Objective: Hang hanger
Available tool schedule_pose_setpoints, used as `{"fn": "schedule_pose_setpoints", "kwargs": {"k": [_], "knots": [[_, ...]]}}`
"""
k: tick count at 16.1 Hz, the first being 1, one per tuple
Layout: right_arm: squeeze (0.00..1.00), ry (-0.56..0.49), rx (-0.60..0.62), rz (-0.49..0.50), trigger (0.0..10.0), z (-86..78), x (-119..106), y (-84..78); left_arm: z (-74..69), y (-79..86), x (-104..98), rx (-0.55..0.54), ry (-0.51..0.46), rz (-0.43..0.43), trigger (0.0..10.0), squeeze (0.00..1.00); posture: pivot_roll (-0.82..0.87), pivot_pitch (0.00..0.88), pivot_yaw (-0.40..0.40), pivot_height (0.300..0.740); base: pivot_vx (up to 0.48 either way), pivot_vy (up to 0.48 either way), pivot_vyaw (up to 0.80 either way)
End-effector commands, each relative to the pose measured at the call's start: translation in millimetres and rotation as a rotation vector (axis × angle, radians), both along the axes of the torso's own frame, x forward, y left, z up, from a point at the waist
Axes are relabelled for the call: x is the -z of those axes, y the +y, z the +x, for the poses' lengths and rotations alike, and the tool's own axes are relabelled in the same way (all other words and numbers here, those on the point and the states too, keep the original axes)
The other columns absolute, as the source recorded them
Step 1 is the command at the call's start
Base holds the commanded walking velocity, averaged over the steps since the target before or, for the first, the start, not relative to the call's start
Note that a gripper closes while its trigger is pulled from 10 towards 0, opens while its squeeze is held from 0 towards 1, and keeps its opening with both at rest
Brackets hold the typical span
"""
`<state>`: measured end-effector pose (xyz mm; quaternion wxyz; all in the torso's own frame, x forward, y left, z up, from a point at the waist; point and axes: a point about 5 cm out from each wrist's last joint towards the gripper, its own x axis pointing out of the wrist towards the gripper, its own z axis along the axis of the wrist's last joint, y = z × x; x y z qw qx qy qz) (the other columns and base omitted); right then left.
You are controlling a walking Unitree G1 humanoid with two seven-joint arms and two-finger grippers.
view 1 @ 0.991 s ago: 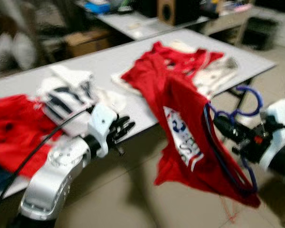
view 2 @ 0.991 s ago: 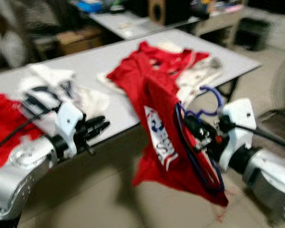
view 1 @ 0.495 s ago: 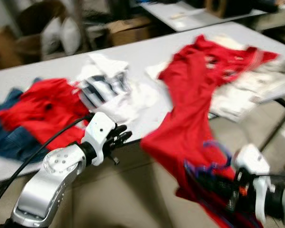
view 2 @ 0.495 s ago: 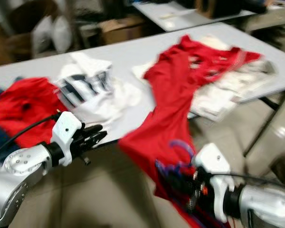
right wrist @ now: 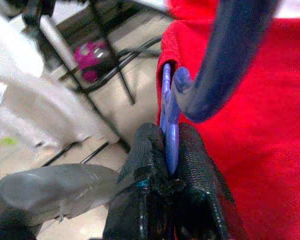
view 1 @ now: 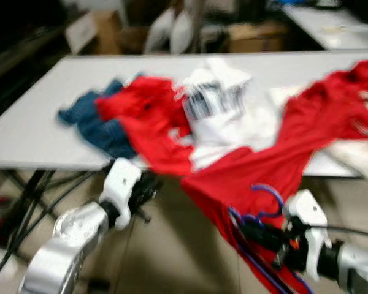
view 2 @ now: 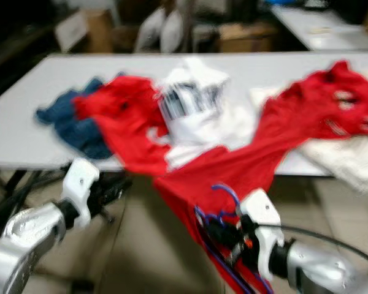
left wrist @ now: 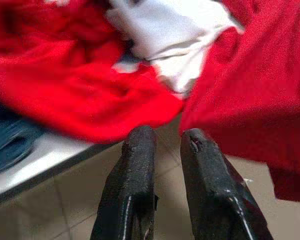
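Observation:
A blue plastic hanger (view 1: 265, 202) is threaded into a red shirt (view 1: 276, 165) that trails from the white table (view 1: 37, 122) down to my right gripper (view 1: 262, 234). That gripper is shut on the hanger's bar (right wrist: 169, 117), below the table's front edge, with the hook (right wrist: 225, 60) curving up over it. My left gripper (view 1: 145, 190) hovers at the table's front edge beneath a second red garment (view 1: 148, 119). Its fingers (left wrist: 138, 165) are close together with nothing between them.
Blue jeans (view 1: 92, 125), a white striped garment (view 1: 214, 101) and white cloth (view 2: 349, 159) lie piled on the table. Black table legs (view 1: 30, 196) and cables stand under its left end. Boxes and cushions (view 1: 172, 30) sit behind. Tiled floor (view 1: 172, 251) is beneath my arms.
The camera has swung left, bringing the jeans and the table's left end into view. My right gripper has dropped lower with the hanger, and the shirt stretches from the table.

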<state>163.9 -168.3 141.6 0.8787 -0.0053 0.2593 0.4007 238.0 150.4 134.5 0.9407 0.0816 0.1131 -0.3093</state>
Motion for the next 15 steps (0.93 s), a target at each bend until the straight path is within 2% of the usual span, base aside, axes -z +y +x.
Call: {"fn": "schedule_pose_setpoints", "kwargs": {"k": [1,6,11,12,15], "knots": [[0.0,-0.014,-0.041,0.013,10.0,0.0,-2.0,4.6,-0.5,7.4,2.3,-0.036,0.003,0.015,10.0,0.0,0.0,0.032,0.04,0.74,0.0,0.0,0.8],[0.0,-0.007,-0.045,-0.007,10.0,5.6,1.9,-1.6,-5.8,6.0,3.6,-0.054,0.007,0.005,10.0,0.0,0.01,0.014,0.017,0.74,0.0,0.0,0.8],[0.0,0.01,-0.056,-0.029,10.0,4.0,5.6,-4.6,-7.1,4.3,4.0,-0.05,-0.006,0.017,10.0,0.0,0.02,0.0,0.024,0.74,0.0,0.0,0.8],[0.0,0.013,-0.037,-0.023,10.0,3.6,6.3,-5.8,-5.5,3.1,3.2,-0.048,-0.017,0.02,10.0,0.0,0.01,0.0,0.026,0.74,0.0,0.0,0.0],[0.0,0.01,-0.014,-0.022,10.0,4.0,6.0,-8.0,-3.2,0.1,1.7,-0.04,-0.029,0.018,10.0,0.0,0.01,0.0,0.029,0.74,0.0,-0.426,0.0]]}}
